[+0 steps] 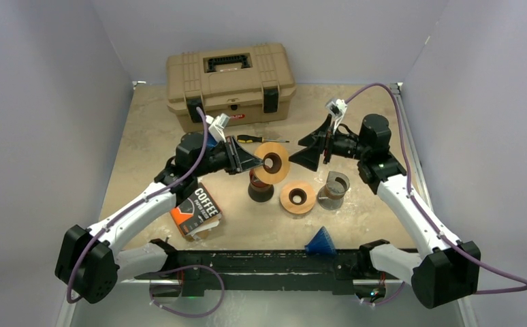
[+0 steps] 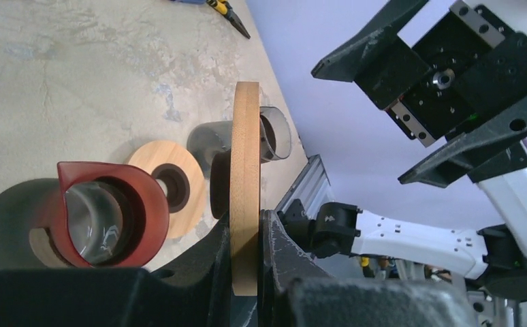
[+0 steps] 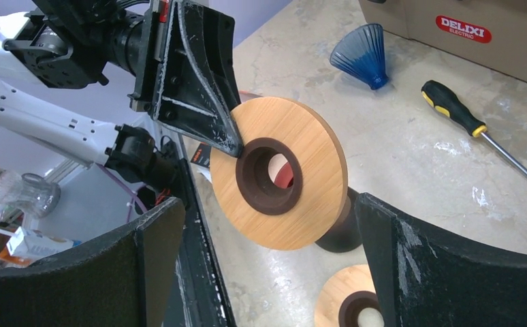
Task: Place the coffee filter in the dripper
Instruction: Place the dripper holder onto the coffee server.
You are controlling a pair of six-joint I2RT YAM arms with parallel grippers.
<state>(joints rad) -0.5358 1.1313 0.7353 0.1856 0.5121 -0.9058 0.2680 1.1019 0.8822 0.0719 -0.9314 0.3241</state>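
My left gripper (image 1: 252,161) is shut on the rim of a wooden disc with a dark centre ring (image 1: 272,162), holding it on edge above a dark red dripper (image 1: 261,186). In the left wrist view the disc (image 2: 246,136) is clamped edge-on between the jaws, with the red dripper (image 2: 104,214) to its left. My right gripper (image 1: 313,150) is open and empty, facing the disc (image 3: 281,180) from the right. An orange and black coffee filter pack (image 1: 196,212) lies by the left arm. I see no loose paper filter.
A second wooden disc (image 1: 297,197) and a grey glass cup (image 1: 333,189) sit right of the dripper. A blue ribbed cone (image 1: 321,242) lies near the front rail. A tan toolbox (image 1: 230,76) stands at the back, with a screwdriver (image 1: 261,139) before it.
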